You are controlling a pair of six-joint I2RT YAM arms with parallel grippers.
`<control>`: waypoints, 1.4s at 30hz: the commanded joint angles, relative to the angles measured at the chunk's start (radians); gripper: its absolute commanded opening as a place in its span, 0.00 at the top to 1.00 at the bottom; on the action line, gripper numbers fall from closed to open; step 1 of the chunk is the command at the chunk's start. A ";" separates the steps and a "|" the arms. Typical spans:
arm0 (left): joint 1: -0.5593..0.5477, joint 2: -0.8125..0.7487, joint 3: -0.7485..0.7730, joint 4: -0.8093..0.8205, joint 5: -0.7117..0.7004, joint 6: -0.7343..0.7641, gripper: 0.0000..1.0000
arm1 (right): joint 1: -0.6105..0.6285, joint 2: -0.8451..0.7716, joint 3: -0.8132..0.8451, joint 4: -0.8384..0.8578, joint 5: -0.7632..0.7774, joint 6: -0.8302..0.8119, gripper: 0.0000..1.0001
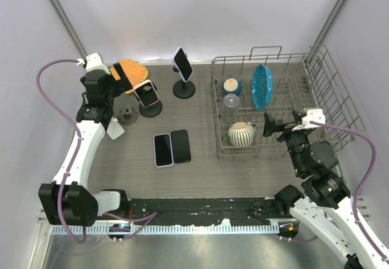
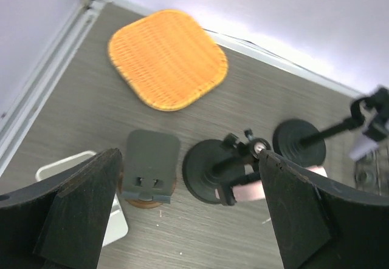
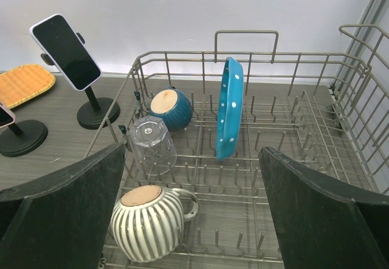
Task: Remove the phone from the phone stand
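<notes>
Two black phone stands hold phones. The nearer stand carries a pink-edged phone; the farther stand carries a white-edged phone. My left gripper is open and empty, just left of the pink-edged phone. In the left wrist view the left gripper is above the nearer stand's base. A sliver of the pink phone shows by the right finger. My right gripper is open and empty over the dish rack.
Two phones lie flat mid-table. An orange woven mat is at the back left. A small grey holder on a brown base and a white block sit left of the stands. The rack holds a striped mug, glass, blue mug and blue plate.
</notes>
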 commanded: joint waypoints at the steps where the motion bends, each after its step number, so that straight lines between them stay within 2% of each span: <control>1: 0.005 -0.019 -0.051 0.173 0.346 0.188 0.00 | 0.003 -0.008 0.013 0.040 -0.027 -0.011 0.02; 4: 0.006 0.008 -0.044 0.173 0.485 0.272 0.00 | 0.003 -0.008 0.013 0.040 -0.029 -0.012 0.02; 11: 0.006 0.056 -0.057 0.168 0.674 0.386 0.00 | 0.003 -0.008 0.011 0.043 -0.039 -0.014 0.02; 16: 0.008 0.105 -0.060 0.167 0.694 0.441 0.00 | 0.003 -0.008 0.010 0.043 -0.046 -0.014 0.02; 22: 0.012 0.185 -0.035 0.151 0.794 0.450 0.09 | 0.003 -0.005 0.010 0.043 -0.052 -0.014 0.02; 24: 0.012 0.194 -0.037 0.153 0.800 0.458 0.14 | 0.003 -0.005 0.010 0.043 -0.052 -0.014 0.02; 27: 0.012 0.200 -0.037 0.156 0.814 0.461 0.27 | 0.003 -0.002 0.010 0.043 -0.056 -0.014 0.02; 30: 0.012 0.193 -0.035 0.160 0.844 0.455 0.43 | 0.003 0.003 0.010 0.043 -0.059 -0.014 0.02; 31: 0.012 0.185 -0.035 0.164 0.853 0.450 0.52 | 0.003 0.004 0.010 0.043 -0.059 -0.012 0.02; 33: 0.012 0.176 -0.037 0.173 0.863 0.438 0.61 | 0.003 0.004 0.010 0.043 -0.061 -0.012 0.02; 34: 0.012 0.171 -0.040 0.185 0.870 0.420 0.69 | 0.003 0.004 0.010 0.043 -0.061 -0.012 0.02; 36: 0.012 0.153 -0.041 0.199 0.876 0.403 0.76 | 0.001 0.005 0.010 0.043 -0.061 -0.011 0.03; 37: 0.012 0.148 -0.043 0.206 0.877 0.395 0.83 | 0.003 0.004 0.010 0.043 -0.061 -0.012 0.02; 40: 0.011 0.116 -0.044 0.217 0.870 0.343 0.96 | 0.003 0.004 0.010 0.043 -0.061 -0.012 0.02; 42: 0.009 0.086 -0.044 0.245 0.861 0.315 1.00 | 0.003 0.004 0.010 0.041 -0.062 -0.011 0.02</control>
